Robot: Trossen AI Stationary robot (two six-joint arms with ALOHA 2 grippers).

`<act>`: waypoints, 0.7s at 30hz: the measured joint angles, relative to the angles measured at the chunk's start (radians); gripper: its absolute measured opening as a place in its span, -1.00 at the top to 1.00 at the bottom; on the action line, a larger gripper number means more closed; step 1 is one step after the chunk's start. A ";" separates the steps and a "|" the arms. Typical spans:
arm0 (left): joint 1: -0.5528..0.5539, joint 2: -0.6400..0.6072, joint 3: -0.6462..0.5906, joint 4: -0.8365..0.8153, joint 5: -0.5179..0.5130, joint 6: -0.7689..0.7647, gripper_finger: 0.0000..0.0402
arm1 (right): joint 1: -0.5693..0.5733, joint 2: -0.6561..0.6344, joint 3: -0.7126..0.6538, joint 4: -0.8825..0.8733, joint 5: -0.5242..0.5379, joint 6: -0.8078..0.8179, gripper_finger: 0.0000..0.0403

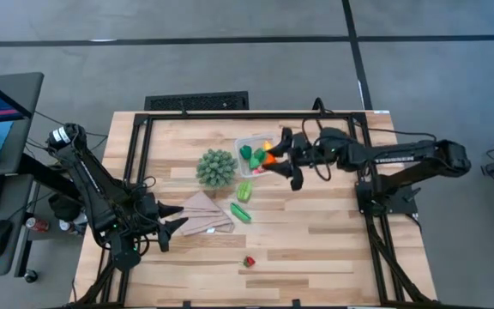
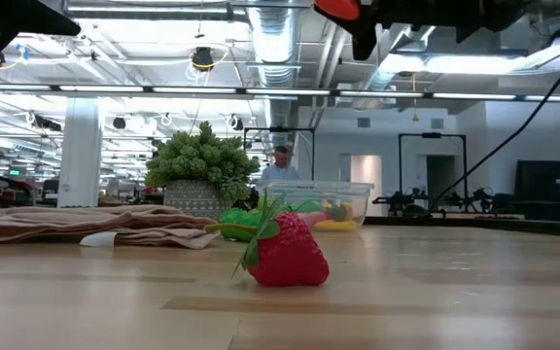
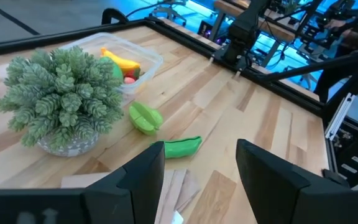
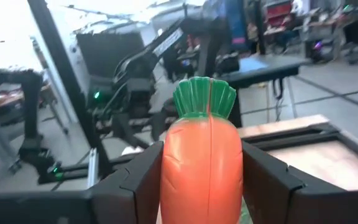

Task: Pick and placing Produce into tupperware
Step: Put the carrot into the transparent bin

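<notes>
My right gripper (image 1: pixel 276 159) reaches in from the table's right and is shut on an orange carrot (image 4: pixel 202 163), held high over the clear tupperware (image 1: pixel 245 142). The tupperware holds a yellow banana (image 3: pixel 124 63) and green pieces. In front of it a green pepper (image 1: pixel 244 190) and a green pod (image 1: pixel 241 212) lie on the wood. A red strawberry (image 2: pixel 286 256) lies near the front edge. My left gripper (image 3: pixel 201 168) hovers open over the tan cloth (image 1: pixel 202 215) at the left, with nothing between its fingers. My right gripper pinches the carrot's orange body (image 4: pixel 166 168) between its two fingers (image 4: pixel 135 186), one on each side. The fingers run level from the table's right and lie along the carrot. Its green top (image 4: pixel 204 96) sticks out past the fingertips. The carrot is lifted clear above the tupperware.
A potted green plant (image 1: pixel 217 167) stands just left of the tupperware. A black frame (image 1: pixel 144 116) runs round the table's edges. Bare wood lies at the front and right of the table. In the low view a person (image 2: pixel 281 165) shows far behind the table.
</notes>
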 joint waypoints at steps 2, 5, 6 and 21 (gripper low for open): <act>0.000 0.000 0.000 0.000 -0.010 0.006 0.06 | -0.023 -0.019 0.000 0.000 0.000 0.000 0.12; 0.000 0.000 0.000 0.000 -0.025 0.019 0.06 | -0.058 -0.040 0.000 -0.009 0.000 -0.007 0.13; 0.000 0.000 0.000 -0.001 -0.030 0.023 0.06 | -0.073 -0.047 0.000 -0.021 0.000 -0.009 0.13; 0.000 0.000 0.000 -0.018 -0.074 0.024 0.06 | -0.254 -0.045 -0.001 -0.205 0.016 -0.027 0.11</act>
